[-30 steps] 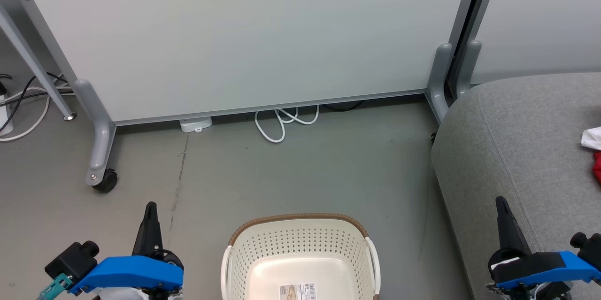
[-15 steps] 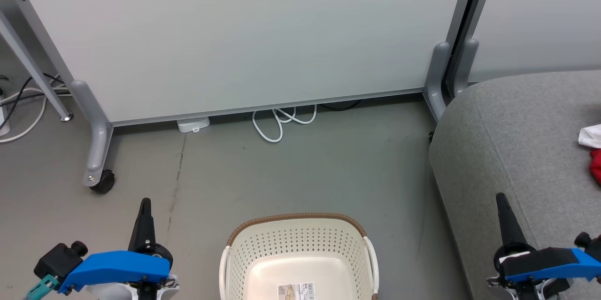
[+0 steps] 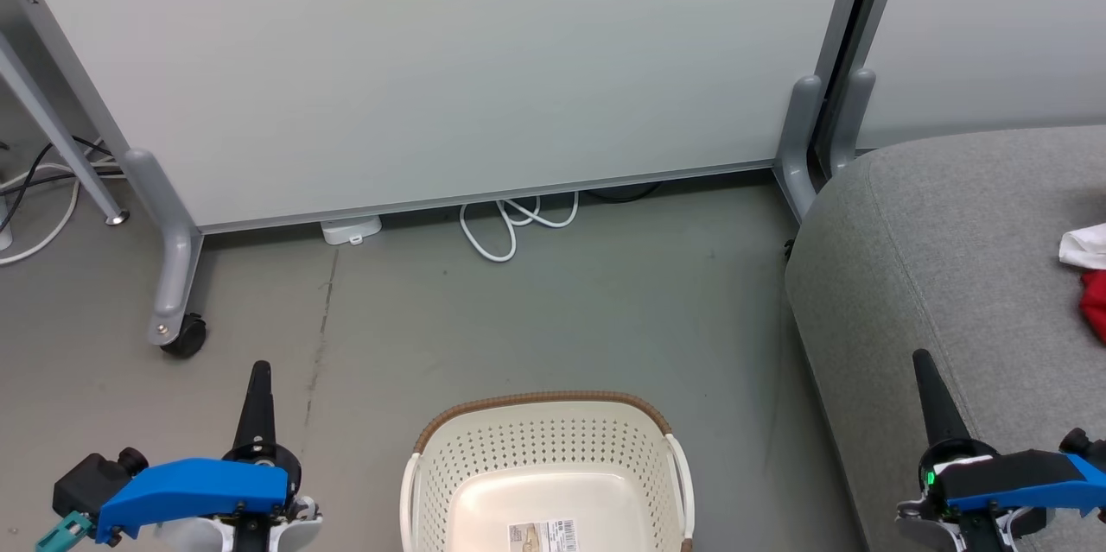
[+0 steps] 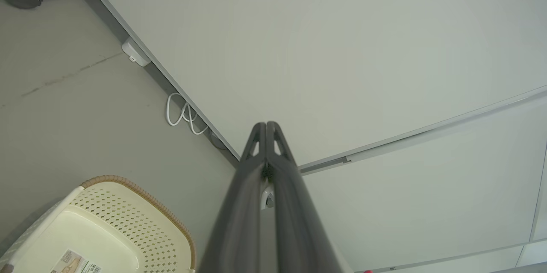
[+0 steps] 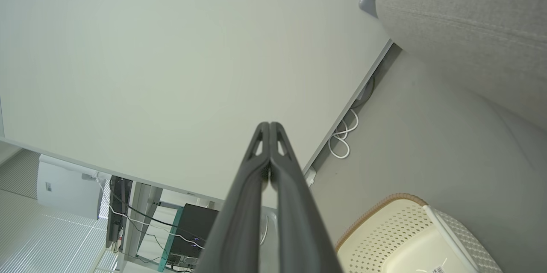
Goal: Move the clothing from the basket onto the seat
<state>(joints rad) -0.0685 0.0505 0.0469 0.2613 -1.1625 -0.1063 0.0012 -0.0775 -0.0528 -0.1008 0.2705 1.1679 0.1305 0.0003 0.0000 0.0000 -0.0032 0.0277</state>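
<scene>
Over the last second the whole head view has slid slightly left, with partition panel [image 3: 475, 60], white cable [image 3: 501, 258] and basket [image 3: 540, 398] shifting together. We read this as camera motion, not moved things. Both arms sit slightly higher in that view, seemingly settling to rest.

Seat [image 3: 950, 258]: light-grey upholstery, rounded corner, stitched seam. It runs beneath and to the right of the right gripper [image 3: 921, 358] fingers.

Basket: cream perforated plastic with a brown woven-look rim, on the floor between the two finger pairs and behind their tips. What we see of its bottom is bare.

Left gripper [image 3: 259, 369] and right gripper: fingers pressed together, holding nothing.

Clothing: a white piece [image 3: 1084, 245] and a red piece [image 3: 1096, 310] lie on the seat, ahead and to the right of the right fingertips, well apart from them.

Barcode sticker [image 3: 543, 535]: uncovered on the basket bottom. We judge the transfer not yet begun.
</scene>
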